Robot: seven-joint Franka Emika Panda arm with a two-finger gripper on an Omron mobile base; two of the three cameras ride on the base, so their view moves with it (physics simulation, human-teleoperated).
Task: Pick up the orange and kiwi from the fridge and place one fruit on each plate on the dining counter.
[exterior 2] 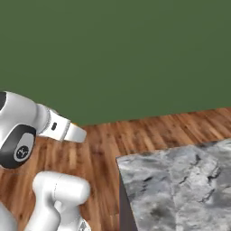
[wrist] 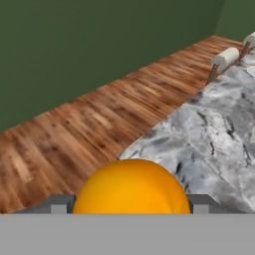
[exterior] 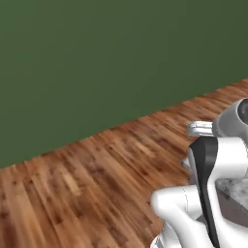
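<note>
Item, left to right: bare wooden floor [wrist: 74, 134] under a green wall [wrist: 89, 45]; the orange [wrist: 131, 187] seated low in the hand view, the jaws closed on it to either side; then the marbled dining counter [wrist: 214, 134], with pale cushioned chair backs standing along it. Risk, judged: the ball is smooth and round, so a jolt while travelling could roll it from the grip onto the floor. Further risk: the counter corner [exterior 2: 121, 159] lies near the arm [exterior 2: 27, 126], and a low swing could strike it.
</note>
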